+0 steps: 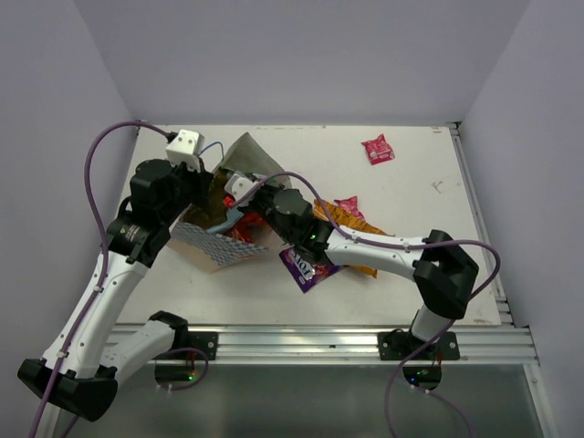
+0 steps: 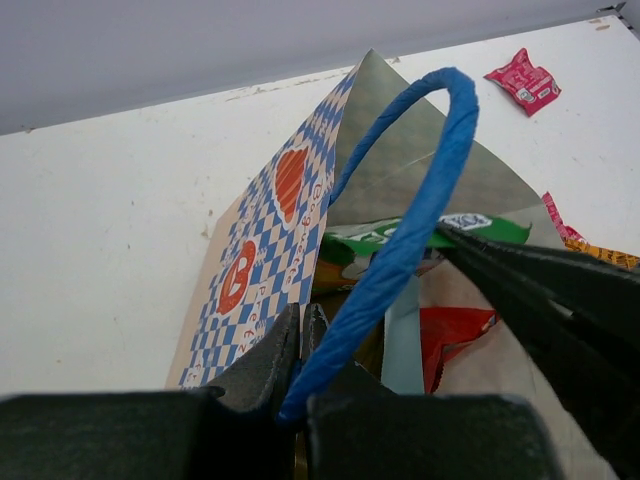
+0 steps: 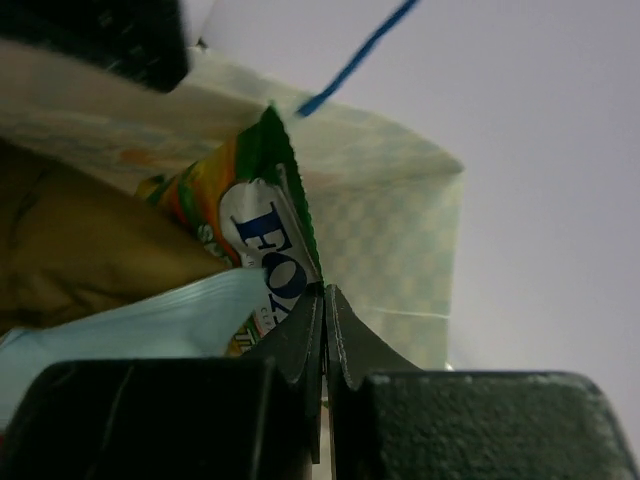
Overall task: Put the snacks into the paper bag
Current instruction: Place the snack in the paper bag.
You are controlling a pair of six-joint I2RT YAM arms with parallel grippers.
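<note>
Bag: paper bag (image 1: 219, 239) lies tipped on the desk (image 1: 411, 196), mouth toward the right arm.
Left gripper (image 2: 300, 345): closed on the bag's blue handle (image 2: 400, 240), holding the mouth up.
Right gripper (image 3: 325, 310): pinched shut on a green packet (image 3: 262, 225) at the bag's opening.
Inside: light-blue bag (image 3: 130, 330) and red packet (image 2: 450, 335) already in.
Outside: purple pack (image 1: 306, 266), orange bag (image 1: 342, 217), pink packet (image 1: 378, 149) wait on the desk.
Advice: push the green packet deep before release; keep the handle lifted so nothing slides out.

Bright even overhead light, soft shadows, right wrist foreground blurred
</note>
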